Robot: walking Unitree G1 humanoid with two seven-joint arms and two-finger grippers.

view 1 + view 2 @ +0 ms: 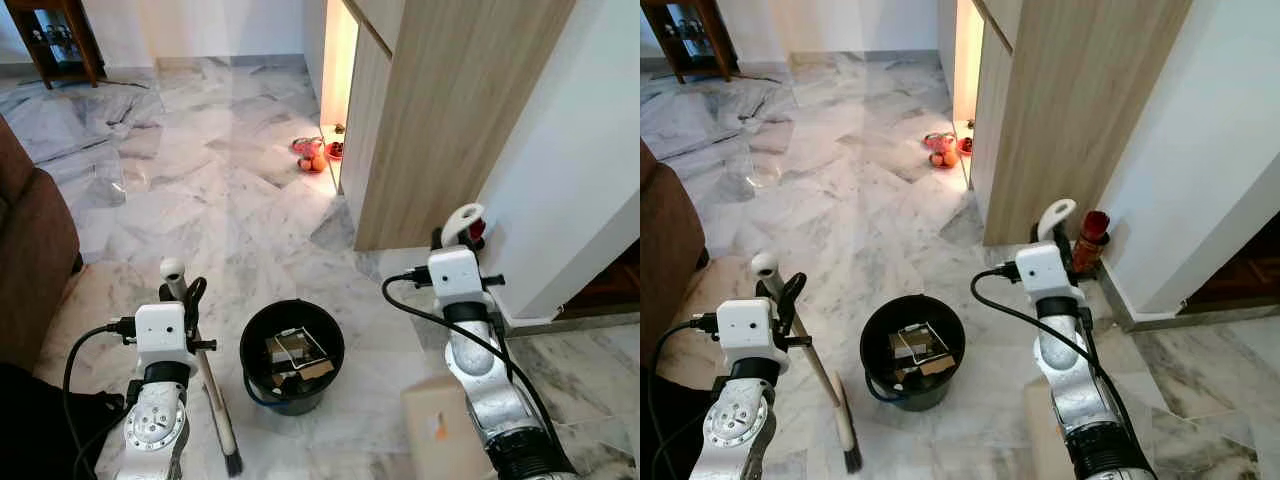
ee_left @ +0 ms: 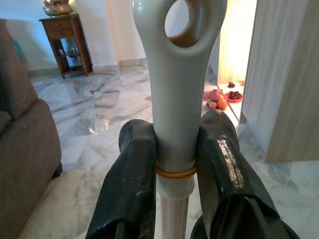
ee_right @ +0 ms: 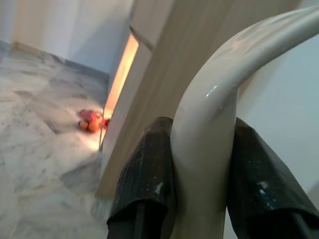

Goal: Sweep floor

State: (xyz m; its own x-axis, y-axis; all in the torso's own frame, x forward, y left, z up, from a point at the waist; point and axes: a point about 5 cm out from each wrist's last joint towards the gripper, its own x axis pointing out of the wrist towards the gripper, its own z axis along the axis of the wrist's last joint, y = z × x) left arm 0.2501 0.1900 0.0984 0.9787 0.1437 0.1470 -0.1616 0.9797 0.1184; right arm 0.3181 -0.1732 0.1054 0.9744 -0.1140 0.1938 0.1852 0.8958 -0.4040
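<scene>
My left gripper [image 2: 174,144] is shut on the cream handle [image 2: 175,74] of a hand broom near its looped top. The broom slants down to dark bristles [image 1: 234,462] resting on the marble floor in front of me on the left. My right gripper [image 3: 202,144] is shut on a curved cream handle [image 1: 466,218], held upright on the right. Below that arm shows a beige dustpan body [image 1: 437,425]. Between the two arms a black bucket [image 1: 290,400] stands on the floor with paper and cardboard scraps inside.
A brown sofa [image 1: 30,250] lies close on the left. A wooden cabinet [image 1: 440,110] and a white wall [image 1: 570,170] close off the right, with a red bottle [image 1: 1092,235] at the corner. Fruit and a red plate [image 1: 310,155] sit by the cabinet's lit gap. A dark side table [image 1: 60,40] stands far left.
</scene>
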